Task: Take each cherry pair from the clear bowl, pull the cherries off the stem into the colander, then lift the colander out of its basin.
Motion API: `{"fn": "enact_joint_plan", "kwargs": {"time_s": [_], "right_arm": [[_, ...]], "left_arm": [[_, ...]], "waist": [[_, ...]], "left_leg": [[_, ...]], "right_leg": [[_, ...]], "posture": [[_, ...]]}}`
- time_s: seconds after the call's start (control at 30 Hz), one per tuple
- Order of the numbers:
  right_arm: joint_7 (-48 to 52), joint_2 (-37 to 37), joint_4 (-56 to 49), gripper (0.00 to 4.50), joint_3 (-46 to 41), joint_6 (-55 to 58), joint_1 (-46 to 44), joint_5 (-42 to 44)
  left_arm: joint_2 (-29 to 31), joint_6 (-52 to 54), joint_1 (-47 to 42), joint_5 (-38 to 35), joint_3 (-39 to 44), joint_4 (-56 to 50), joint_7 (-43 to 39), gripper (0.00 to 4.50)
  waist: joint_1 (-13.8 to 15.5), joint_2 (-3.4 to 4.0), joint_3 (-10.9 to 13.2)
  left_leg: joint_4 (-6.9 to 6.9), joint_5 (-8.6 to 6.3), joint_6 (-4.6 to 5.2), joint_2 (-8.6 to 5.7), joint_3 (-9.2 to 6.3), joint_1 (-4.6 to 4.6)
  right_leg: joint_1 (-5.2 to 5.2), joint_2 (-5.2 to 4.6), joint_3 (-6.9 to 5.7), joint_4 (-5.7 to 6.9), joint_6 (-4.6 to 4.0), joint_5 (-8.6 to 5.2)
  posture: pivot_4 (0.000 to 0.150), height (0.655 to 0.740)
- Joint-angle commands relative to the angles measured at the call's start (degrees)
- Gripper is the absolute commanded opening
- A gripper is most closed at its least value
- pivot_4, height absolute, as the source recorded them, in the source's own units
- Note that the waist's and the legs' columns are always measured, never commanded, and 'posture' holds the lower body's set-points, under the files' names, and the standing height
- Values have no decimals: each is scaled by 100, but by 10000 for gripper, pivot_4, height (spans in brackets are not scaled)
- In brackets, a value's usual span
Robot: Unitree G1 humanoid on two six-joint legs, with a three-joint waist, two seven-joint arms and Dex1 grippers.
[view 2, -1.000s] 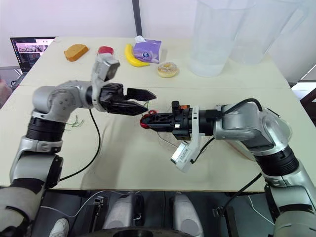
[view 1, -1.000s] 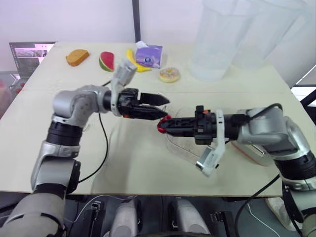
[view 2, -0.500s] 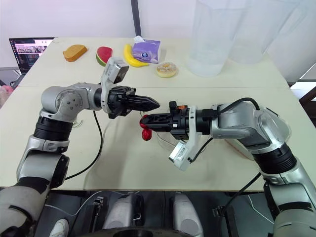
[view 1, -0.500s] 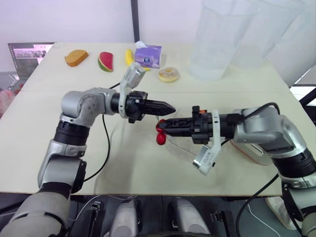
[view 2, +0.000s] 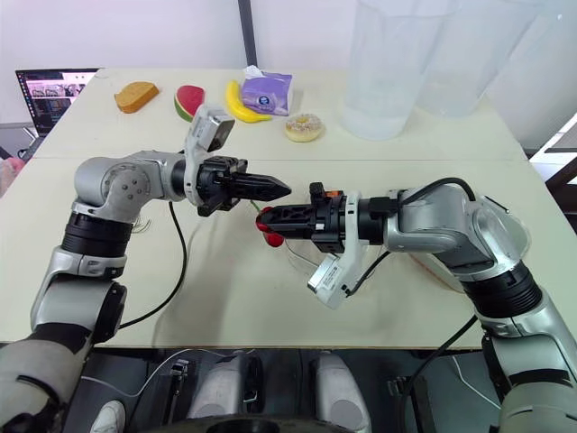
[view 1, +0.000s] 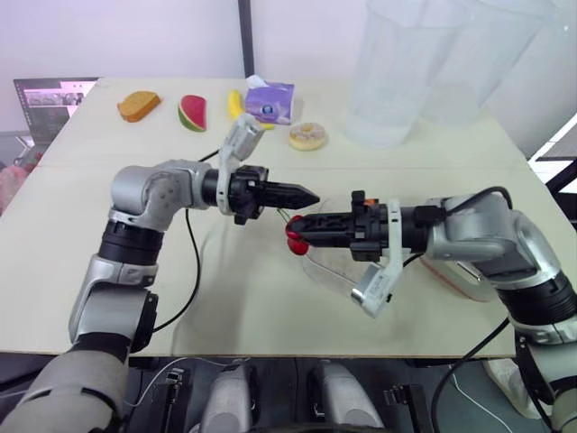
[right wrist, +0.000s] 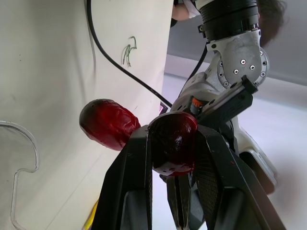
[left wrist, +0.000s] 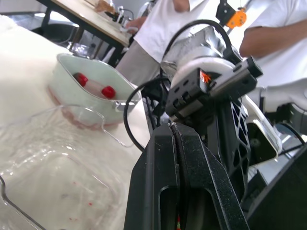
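Observation:
My right gripper (view 1: 298, 228) reaches left over the table, shut on one dark red cherry (right wrist: 172, 141). The pair's second cherry (right wrist: 108, 124) hangs free beside its fingers. My left gripper (view 1: 309, 194) points right just above the cherries with its fingers pressed together. A thin green stem (view 1: 285, 215) rises from the cherries to the underside of those fingers. The clear bowl (view 1: 335, 273) lies on the table below the right gripper. Under my right forearm stands the pale colander (left wrist: 63, 68) in its pink basin (view 1: 462, 281), with two cherries (left wrist: 108, 91) in it.
Toy bread (view 1: 138, 105), a watermelon slice (view 1: 193, 112), a banana (view 1: 237, 104), a purple tissue pack (view 1: 272, 101) and a doughnut (view 1: 309, 136) line the far side. Tall clear containers (view 1: 397, 72) stand at the back right. A black cable (view 1: 191, 262) trails on the table. People (left wrist: 158, 24) stand nearby.
My left gripper stayed over the cherries and went from open to shut. The free cherry, dangling lower half a second ago, has come up beside the right fingers.

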Motion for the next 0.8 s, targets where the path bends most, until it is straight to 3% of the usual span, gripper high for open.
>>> {"fn": "enact_joint_plan", "kwargs": {"time_s": [0.03,0.23,0.33,0.47,0.8], "right_arm": [[-41,-27,-121,8249,-149,171,21,109],[-142,64,-268,8249,-418,798,64,383],[-176,96,-404,8249,-567,1070,68,676],[-203,115,-527,8249,-685,1193,15,812],[-153,-1,-463,8249,-622,813,-30,595]], "left_arm": [[-104,226,-354,-314,552,270,252,529],[-82,395,-558,-429,1075,831,548,529],[26,505,-515,-449,1135,992,451,8763],[149,403,-394,-306,933,1059,159,26836],[-26,631,-415,-448,947,1046,158,26836]], "waist": [[2,0,0],[-7,0,0],[-9,0,0],[-4,0,0],[5,0,0]], "left_leg": [[0,0,0,0,0,0],[0,0,0,0,0,1],[0,0,0,1,0,2],[0,0,0,1,0,2],[1,0,0,-1,0,2]], "right_leg": [[0,0,0,0,0,0],[0,0,0,1,0,0],[0,1,-1,4,0,0],[0,0,-1,4,0,0],[2,-2,-1,3,0,0]], "posture": [[1500,7400],[1500,7400],[1500,7400],[1500,7400],[1500,7400]]}}
